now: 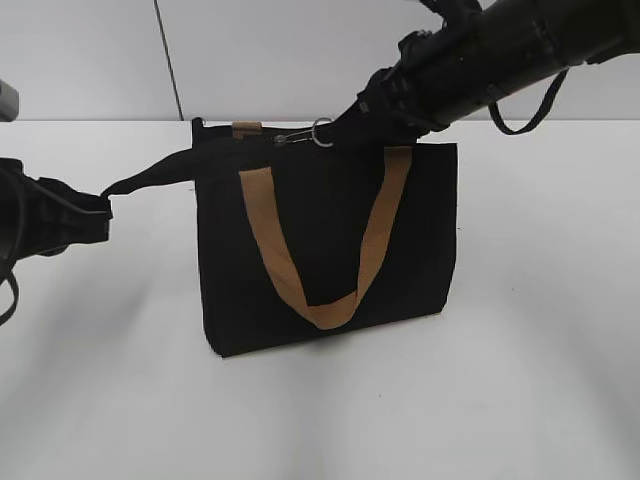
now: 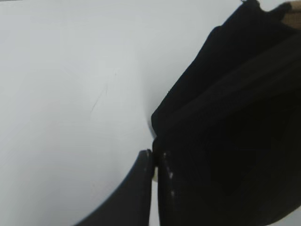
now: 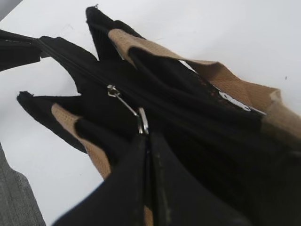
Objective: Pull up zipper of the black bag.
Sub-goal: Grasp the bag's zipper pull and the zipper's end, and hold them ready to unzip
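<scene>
The black bag [image 1: 330, 250] stands upright on the white table, one tan handle [image 1: 320, 260] hanging down its front. The zipper [image 1: 300, 136] runs along its top edge, its silver pull and ring [image 1: 322, 132] near the middle. My right gripper [image 1: 345, 125] comes in from the upper right and is shut on the ring; in the right wrist view its tips [image 3: 146, 137] pinch the silver ring [image 3: 142, 123]. My left gripper [image 1: 105, 205] is shut on a black fabric tab stretched out from the bag's top left corner; in the left wrist view its tips [image 2: 154, 162] pinch black fabric [image 2: 225, 117].
The white table [image 1: 520, 400] runs all round the bag. A pale wall with a dark vertical seam [image 1: 167, 60] stands behind. A black cable loop [image 1: 525, 115] hangs from the right arm.
</scene>
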Controlling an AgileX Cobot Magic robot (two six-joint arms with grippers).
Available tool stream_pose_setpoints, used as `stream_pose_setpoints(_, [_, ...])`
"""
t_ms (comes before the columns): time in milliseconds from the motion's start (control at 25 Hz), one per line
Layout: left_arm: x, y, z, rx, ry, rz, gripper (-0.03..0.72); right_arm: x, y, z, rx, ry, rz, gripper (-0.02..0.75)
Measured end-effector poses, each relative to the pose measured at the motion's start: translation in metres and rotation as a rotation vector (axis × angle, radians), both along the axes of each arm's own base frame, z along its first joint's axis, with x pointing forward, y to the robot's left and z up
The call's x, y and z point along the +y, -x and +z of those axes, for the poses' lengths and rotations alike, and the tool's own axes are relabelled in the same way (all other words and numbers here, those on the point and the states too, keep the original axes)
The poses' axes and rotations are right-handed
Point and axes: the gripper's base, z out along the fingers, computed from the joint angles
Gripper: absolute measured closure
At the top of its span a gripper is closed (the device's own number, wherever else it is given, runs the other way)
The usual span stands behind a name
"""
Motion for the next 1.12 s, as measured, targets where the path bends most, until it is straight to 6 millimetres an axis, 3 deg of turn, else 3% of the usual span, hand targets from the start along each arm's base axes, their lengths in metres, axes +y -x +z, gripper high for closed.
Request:
stream_pose_setpoints(760, [0.001,0.001,-0.002,0.013,-0.030,-0.007,0.694,-0.071,-0.017,-0.001,0.070,-0.015,-0.109,0.738])
stream_pose_setpoints(1120, [0.001,0.001,-0.002,0.013,-0.034,-0.010,0.694,-0.076,-0.017,-0.003,0.072,0.005,-0.106,0.738])
